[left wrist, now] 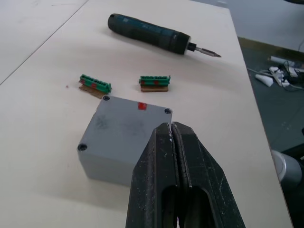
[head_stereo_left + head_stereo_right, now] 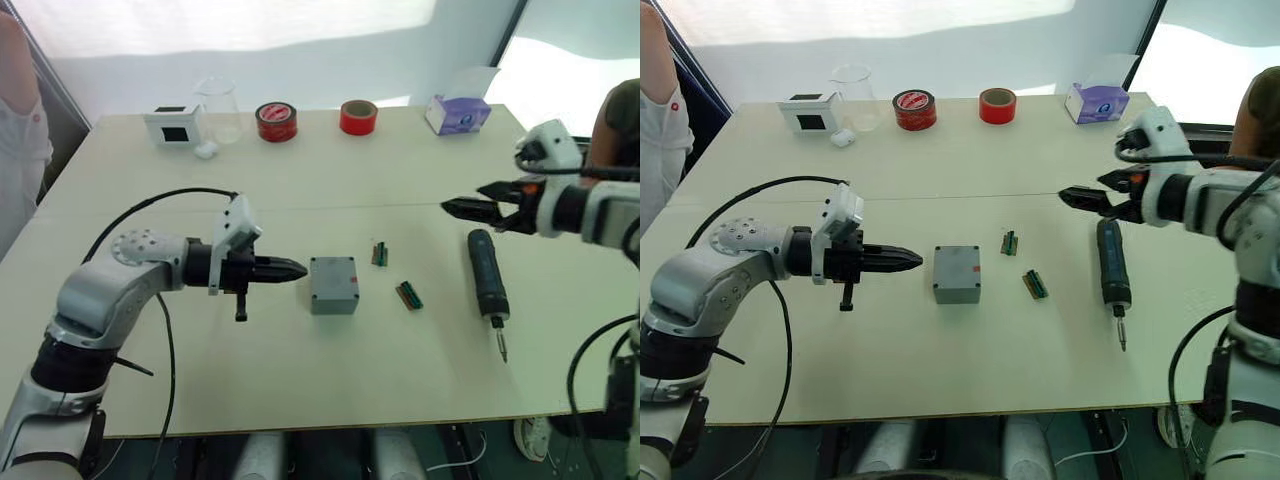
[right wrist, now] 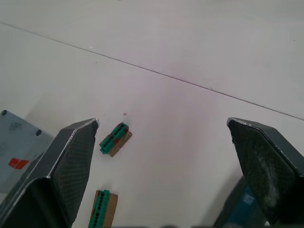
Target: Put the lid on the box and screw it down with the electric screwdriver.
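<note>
Box (image 2: 334,285) sits near the middle of the table (image 2: 300,380), grey, with its lid (image 1: 126,121) already lying flat on top; screw holes show at the lid's corners, and a small red mark (image 1: 141,106) shows at one edge. My left gripper (image 2: 290,268) hovers just to the left of the box, level with it, fingers pressed together into a single point and holding nothing; they point at the box without touching it. Right of the box lie two small green terminal blocks (image 2: 380,253) (image 2: 408,295), apart from each other and from the box. Farther right, the electric screwdriver (image 2: 488,280) lies flat on the table, bit (image 2: 502,343) pointing toward the near edge, untouched. My right gripper (image 2: 462,208) hangs above the table just beyond the screwdriver's butt end, fingers (image 3: 71,164) spread wide, empty. Along the far edge stand a white cube with a black window (image 2: 174,126), a clear beaker (image 2: 219,108), two red tape rolls (image 2: 276,122) (image 2: 358,117), and a purple tissue box (image 2: 457,113). A person's sleeve (image 2: 20,130) shows at the far left.
</note>
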Robot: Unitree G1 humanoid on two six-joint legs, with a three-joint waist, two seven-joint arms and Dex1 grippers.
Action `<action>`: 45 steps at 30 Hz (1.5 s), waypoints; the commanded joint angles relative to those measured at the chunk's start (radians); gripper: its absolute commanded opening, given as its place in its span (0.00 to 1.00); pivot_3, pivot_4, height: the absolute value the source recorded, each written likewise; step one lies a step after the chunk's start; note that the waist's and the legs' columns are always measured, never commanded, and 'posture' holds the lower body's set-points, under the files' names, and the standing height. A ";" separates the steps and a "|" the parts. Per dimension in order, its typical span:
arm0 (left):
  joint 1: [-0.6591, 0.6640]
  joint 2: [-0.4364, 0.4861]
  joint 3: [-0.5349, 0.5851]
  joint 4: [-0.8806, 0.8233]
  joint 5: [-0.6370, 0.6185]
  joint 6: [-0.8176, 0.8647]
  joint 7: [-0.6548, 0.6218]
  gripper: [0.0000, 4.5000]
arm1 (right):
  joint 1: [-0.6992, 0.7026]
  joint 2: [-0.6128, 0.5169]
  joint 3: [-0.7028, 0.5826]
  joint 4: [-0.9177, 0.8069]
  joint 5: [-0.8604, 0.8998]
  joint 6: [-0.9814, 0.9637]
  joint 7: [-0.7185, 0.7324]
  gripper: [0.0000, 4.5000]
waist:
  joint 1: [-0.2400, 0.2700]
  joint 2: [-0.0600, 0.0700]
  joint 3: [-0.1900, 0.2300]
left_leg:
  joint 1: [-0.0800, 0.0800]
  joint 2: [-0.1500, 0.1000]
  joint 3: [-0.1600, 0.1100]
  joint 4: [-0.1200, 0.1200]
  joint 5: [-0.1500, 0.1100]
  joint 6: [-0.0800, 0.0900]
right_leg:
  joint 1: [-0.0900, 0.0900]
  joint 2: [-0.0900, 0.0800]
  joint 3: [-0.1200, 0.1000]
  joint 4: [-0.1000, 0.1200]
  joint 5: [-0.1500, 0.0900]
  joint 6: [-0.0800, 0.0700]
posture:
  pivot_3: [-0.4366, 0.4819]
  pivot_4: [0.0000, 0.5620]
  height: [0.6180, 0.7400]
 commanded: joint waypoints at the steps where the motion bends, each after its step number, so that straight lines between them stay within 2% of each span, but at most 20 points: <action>1: -0.031 0.028 -0.024 -0.042 0.021 -0.048 -0.048 0.00 | -0.068 -0.147 0.195 0.140 0.011 0.146 0.019 0.99 | 0.000 0.000 0.000 | 0.000 0.000 0.000 0.000 0.000 0.000 | 0.000 0.000 0.000 0.000 0.000 0.000 | 0.48 0.27 1.00; 4: -0.039 0.029 -0.047 -0.052 0.033 -0.070 -0.064 0.00 | -0.072 -0.211 0.353 0.248 0.034 0.154 0.072 0.99 | 0.001 0.000 0.000 | 0.000 0.000 0.001 0.000 -0.001 0.001 | 0.000 -0.001 0.000 -0.002 0.000 -0.001 | 0.48 0.27 1.00; 8: -0.017 0.033 -0.067 -0.067 0.048 -0.083 -0.063 0.00 | -0.093 -0.218 0.472 0.302 0.003 0.154 0.105 0.99 | -0.003 0.001 0.001 | 0.000 0.000 0.002 0.000 -0.001 0.002 | 0.000 -0.001 0.001 -0.002 0.000 0.000 | 0.48 0.27 1.00; 24: 0.037 0.034 -0.053 -0.150 0.023 -0.035 0.024 0.00 | -0.189 -0.117 0.772 0.523 -0.171 0.026 0.284 0.99 | 0.001 0.001 0.001 | -0.001 0.000 0.002 0.001 -0.001 0.002 | -0.001 -0.001 0.000 -0.001 0.000 0.001 | 0.48 0.27 1.00; 27: 0.055 0.037 -0.040 -0.172 0.016 -0.023 0.047 0.00 | -0.182 -0.093 0.807 0.541 -0.210 -0.002 0.302 0.84 | 0.000 0.001 0.001 | -0.001 0.000 0.002 0.001 -0.001 0.002 | 0.000 0.000 0.000 -0.001 0.000 0.001 | 0.48 0.27 1.00; 31: 0.083 0.047 -0.015 -0.179 0.017 -0.015 0.075 0.00 | -0.192 -0.050 0.804 0.548 -0.242 -0.004 0.316 0.53 | -0.001 -0.001 0.000 | 0.000 0.000 0.001 0.001 -0.001 0.002 | 0.001 0.000 0.000 -0.001 0.000 0.001 | 0.48 0.27 1.00; 32: 0.083 0.047 -0.011 -0.174 0.018 -0.014 0.080 0.00 | -0.195 -0.045 0.801 0.554 -0.251 -0.008 0.320 0.45 | -0.002 -0.001 0.000 | 0.000 0.000 0.001 0.001 -0.001 0.002 | 0.001 0.000 0.000 -0.001 0.000 0.000 | 0.48 0.27 1.00; 33: 0.084 0.048 -0.005 -0.169 0.019 -0.013 0.084 0.00 | -0.200 -0.037 0.790 0.565 -0.258 -0.010 0.318 0.41 | -0.003 -0.001 0.000 | 0.000 0.000 0.001 0.001 -0.001 0.002 | 0.001 0.001 0.000 -0.001 0.000 0.000 | 0.48 0.27 1.00; 36: 0.092 0.055 0.016 -0.156 0.018 -0.011 0.098 0.00 | -0.229 -0.013 0.728 0.614 -0.280 -0.025 0.298 0.41 | -0.007 -0.004 -0.001 | 0.001 0.001 0.001 0.001 -0.001 0.001 | 0.001 0.001 0.000 -0.001 0.000 0.001 | 0.48 0.27 1.00; 40: 0.114 0.044 0.067 -0.144 -0.015 0.012 0.136 0.00 | -0.299 0.028 0.540 0.668 -0.305 -0.174 0.214 0.41 | -0.009 0.000 0.003 | 0.001 0.001 0.003 0.001 -0.001 0.001 | -0.001 0.001 0.001 0.000 0.001 0.001 | 0.48 0.27 1.00; 43: 0.113 0.025 0.086 -0.126 -0.042 0.036 0.156 0.00 | -0.292 0.105 0.202 0.563 -0.177 -0.307 0.133 0.41 | -0.002 0.004 0.006 | -0.002 0.000 0.003 0.000 0.000 0.000 | -0.005 0.001 0.002 0.002 0.000 0.001 | 0.48 0.27 1.00; 45: 0.109 0.022 0.092 -0.112 -0.046 0.042 0.160 0.00 | -0.246 0.141 0.086 0.477 -0.140 -0.340 0.098 0.41 | 0.000 0.005 0.007 | -0.007 0.000 0.003 0.000 0.004 -0.007 | -0.011 0.001 0.002 0.003 0.000 0.001 | 0.48 0.27 1.00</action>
